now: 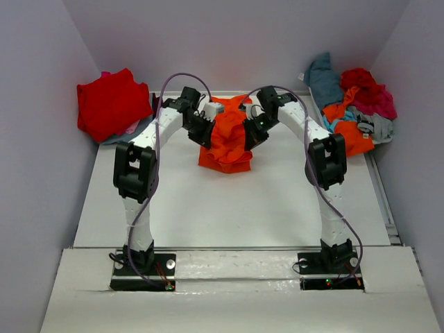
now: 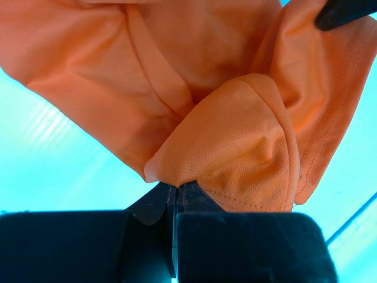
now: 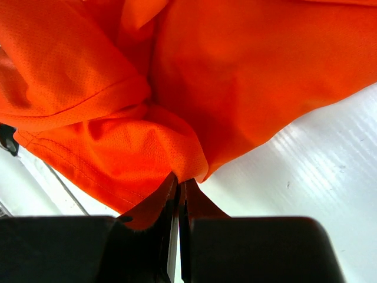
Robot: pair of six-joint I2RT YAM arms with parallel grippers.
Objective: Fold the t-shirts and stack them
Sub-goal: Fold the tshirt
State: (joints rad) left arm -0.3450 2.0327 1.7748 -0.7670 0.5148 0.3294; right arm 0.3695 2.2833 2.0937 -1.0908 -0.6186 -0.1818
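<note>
Left pincer (image 2: pixel 177 187), right pincer (image 3: pixel 178 184) pinching orange t-shirt (image 1: pixel 227 139); white table (image 1: pixel 243 201), grey walls (image 1: pixel 236 35)

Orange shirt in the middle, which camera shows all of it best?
The top external view: the whole bunched orange shirt shows there. Each wrist view shows only a close-up fold, pinched in the left gripper or the right gripper.

top view bright, even, soft shadows; left wrist view casts cyan over the white tabletop (image 2: pixel 53 159) and washes the bright orange mesh t-shirt (image 2: pixel 235 135) pale; right wrist view oversaturated, streaky glare on tabletop; weave in focus
</note>
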